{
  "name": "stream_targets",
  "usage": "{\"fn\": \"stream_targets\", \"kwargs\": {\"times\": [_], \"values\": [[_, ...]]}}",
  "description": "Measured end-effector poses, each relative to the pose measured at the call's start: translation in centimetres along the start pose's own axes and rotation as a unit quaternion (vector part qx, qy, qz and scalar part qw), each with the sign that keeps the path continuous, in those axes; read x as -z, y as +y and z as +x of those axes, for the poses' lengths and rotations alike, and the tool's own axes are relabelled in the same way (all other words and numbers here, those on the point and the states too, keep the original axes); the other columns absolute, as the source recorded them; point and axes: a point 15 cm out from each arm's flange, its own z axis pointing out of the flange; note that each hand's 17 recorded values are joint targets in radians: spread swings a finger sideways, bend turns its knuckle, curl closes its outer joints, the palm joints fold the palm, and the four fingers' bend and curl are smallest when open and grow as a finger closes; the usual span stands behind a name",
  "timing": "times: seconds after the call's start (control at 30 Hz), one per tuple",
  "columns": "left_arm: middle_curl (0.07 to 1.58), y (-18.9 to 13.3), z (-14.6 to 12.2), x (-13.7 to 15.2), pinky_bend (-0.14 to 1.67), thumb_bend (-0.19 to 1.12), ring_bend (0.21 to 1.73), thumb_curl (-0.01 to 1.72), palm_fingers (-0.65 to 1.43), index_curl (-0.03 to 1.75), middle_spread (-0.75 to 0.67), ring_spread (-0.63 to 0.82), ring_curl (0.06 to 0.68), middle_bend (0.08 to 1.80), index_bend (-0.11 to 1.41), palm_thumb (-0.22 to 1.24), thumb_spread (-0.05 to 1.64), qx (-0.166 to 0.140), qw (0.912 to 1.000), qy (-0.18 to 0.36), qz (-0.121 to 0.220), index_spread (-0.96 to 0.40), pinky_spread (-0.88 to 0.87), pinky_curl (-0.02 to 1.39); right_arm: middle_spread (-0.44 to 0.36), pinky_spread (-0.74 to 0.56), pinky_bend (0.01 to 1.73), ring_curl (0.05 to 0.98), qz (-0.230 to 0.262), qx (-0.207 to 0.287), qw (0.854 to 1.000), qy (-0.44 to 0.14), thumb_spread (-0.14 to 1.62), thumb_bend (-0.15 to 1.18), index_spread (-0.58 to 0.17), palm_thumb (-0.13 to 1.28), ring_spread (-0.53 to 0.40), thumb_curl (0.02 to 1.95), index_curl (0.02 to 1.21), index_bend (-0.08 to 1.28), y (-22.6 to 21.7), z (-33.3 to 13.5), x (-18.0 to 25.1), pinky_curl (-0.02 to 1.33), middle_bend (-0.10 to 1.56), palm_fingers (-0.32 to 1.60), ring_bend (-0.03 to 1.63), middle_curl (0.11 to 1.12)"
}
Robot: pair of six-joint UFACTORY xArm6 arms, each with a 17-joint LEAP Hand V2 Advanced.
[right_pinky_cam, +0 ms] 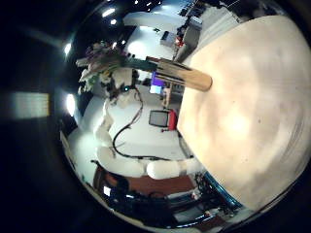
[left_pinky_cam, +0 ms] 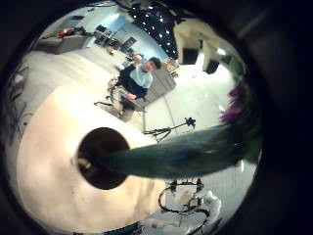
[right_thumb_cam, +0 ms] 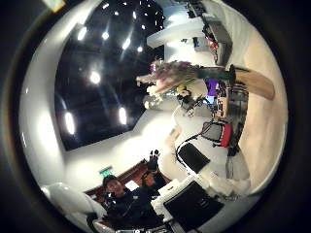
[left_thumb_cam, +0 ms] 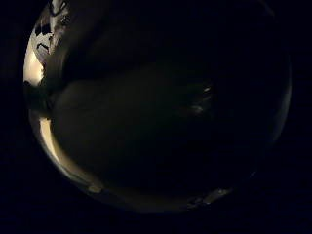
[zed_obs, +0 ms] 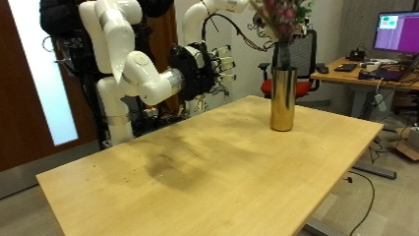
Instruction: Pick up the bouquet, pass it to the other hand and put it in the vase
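A tall golden vase (zed_obs: 280, 98) stands on the wooden table (zed_obs: 197, 172) near its far edge. The bouquet (zed_obs: 281, 20), purple flowers on dark green stems, stands in it. In the left little finger side palm view the stems (left_pinky_cam: 186, 152) run from close to the palm down into the vase's mouth (left_pinky_cam: 98, 157); the left thumb side view is dark. My left hand shows partly at the top edge of the outside view. My right hand (zed_obs: 204, 67) hovers open beside the table, away from the vase, holding nothing. It looks across at the vase (right_pinky_cam: 180, 73) and bouquet (right_pinky_cam: 102, 63).
A desk with a monitor (zed_obs: 393, 34) and a red chair (zed_obs: 304, 87) stand behind the table near the vase. The table's far edge (zed_obs: 334, 116) runs close behind the vase.
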Motion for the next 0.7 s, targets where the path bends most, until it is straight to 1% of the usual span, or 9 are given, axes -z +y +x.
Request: {"fn": "stream_targets", "kwargs": {"times": [0.1,0.17,0.23,0.37,0.53,0.63,0.7], "values": [[0.47,0.5,-0.7,1.1,0.4,-0.05,0.62,0.4,-0.29,0.57,0.52,0.5,0.244,0.15,0.03,0.27,0.79,0.006,0.9999,-0.007,-0.004,0.12,0.58,0.37,0.048,0.18,0.21,0.266,-0.001,0.001,1.0,0.0,0.98,-0.02,-0.284,0.87,0.067,0.5,0.36,0.2,0.0,-0.1,-0.1,0.32,0.17,0.15,0.21,0.25],[0.4,0.7,-1.0,2.1,0.39,-0.04,0.58,0.38,-0.25,0.43,0.55,0.55,0.225,0.15,0.05,0.26,0.78,0.007,0.9999,-0.008,-0.002,0.13,0.64,0.34,0.048,0.18,0.2,0.267,-0.003,0.001,1.0,0.0,0.98,-0.02,-0.286,0.87,0.063,0.5,0.36,0.2,0.1,-0.1,-0.2,0.32,0.17,0.16,0.2,0.24],[0.36,1.3,-1.1,3.4,0.38,-0.04,0.56,0.37,-0.23,0.36,0.56,0.58,0.216,0.14,0.06,0.26,0.78,0.009,0.9999,-0.004,0.002,0.14,0.68,0.33,0.047,0.18,0.2,0.267,-0.002,0.0,1.0,0.0,0.98,-0.02,-0.286,0.87,0.062,0.5,0.37,0.2,0.1,0.0,-0.2,0.32,0.16,0.16,0.2,0.24],[0.28,2.8,-0.7,4.6,0.38,-0.04,0.51,0.35,-0.2,0.23,0.57,0.62,0.205,0.15,0.09,0.26,0.77,0.012,0.9999,0.006,-0.001,0.13,0.71,0.32,0.047,0.18,0.2,0.266,0.001,0.003,1.0,0.0,0.98,-0.02,-0.286,0.87,0.061,0.5,0.37,0.2,0.0,0.0,0.1,0.32,0.17,0.17,0.2,0.24],[0.22,6.0,-0.8,4.2,0.4,-0.04,0.49,0.34,-0.17,0.16,0.57,0.64,0.2,0.15,0.1,0.26,0.77,0.026,0.9995,0.017,0.007,0.13,0.72,0.32,0.047,0.18,0.2,0.266,-0.009,0.002,1.0,0.001,0.97,-0.02,-0.288,0.88,0.052,0.5,0.37,0.2,0.4,0.1,-0.2,0.32,0.16,0.17,0.2,0.24],[0.2,8.2,-0.7,3.3,0.39,-0.04,0.48,0.34,-0.16,0.13,0.56,0.65,0.198,0.16,0.11,0.27,0.77,0.036,0.9993,0.012,0.006,0.12,0.71,0.31,0.022,0.21,0.2,0.265,-0.051,-0.012,0.998,0.018,0.97,-0.02,-0.296,0.87,0.066,0.51,0.37,0.19,2.4,0.9,-0.7,0.32,0.17,0.17,0.2,0.24],[0.2,9.5,-0.2,3.0,0.39,-0.04,0.47,0.34,-0.15,0.13,0.56,0.65,0.198,0.16,0.11,0.27,0.77,0.033,0.9994,-0.001,0.002,0.12,0.7,0.31,0.015,0.23,0.2,0.261,-0.082,-0.021,0.996,0.037,0.97,-0.02,-0.304,0.87,0.094,0.51,0.36,0.18,3.7,1.6,-0.7,0.32,0.19,0.15,0.19,0.25]]}}
